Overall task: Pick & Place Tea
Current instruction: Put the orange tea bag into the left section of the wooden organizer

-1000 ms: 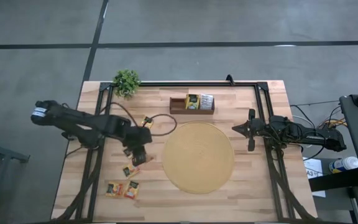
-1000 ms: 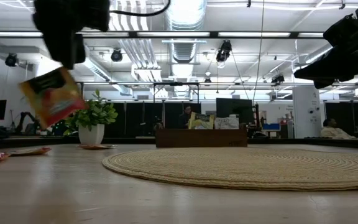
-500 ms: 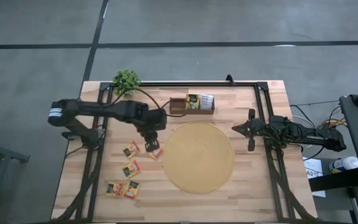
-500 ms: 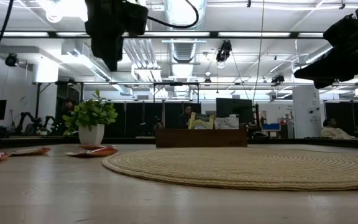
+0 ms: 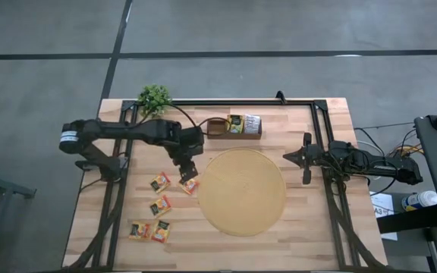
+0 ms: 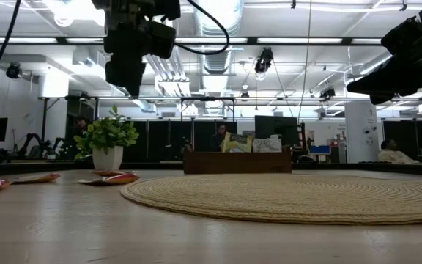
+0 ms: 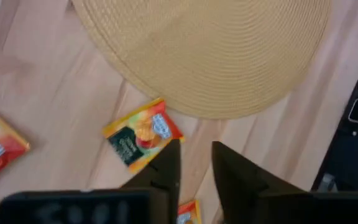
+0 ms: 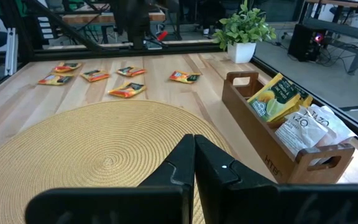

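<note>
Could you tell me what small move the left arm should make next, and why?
Probably lower the left gripper onto the orange-red sachet just below it by the mat edge. Its fingers are slightly apart with nothing between them, and that sachet lies flat on the table, outside the wooden tray.

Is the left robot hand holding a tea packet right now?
No. The left gripper is empty, with a gap between its fingers, and the nearest tea sachet lies flat on the table beside the round mat.
</note>
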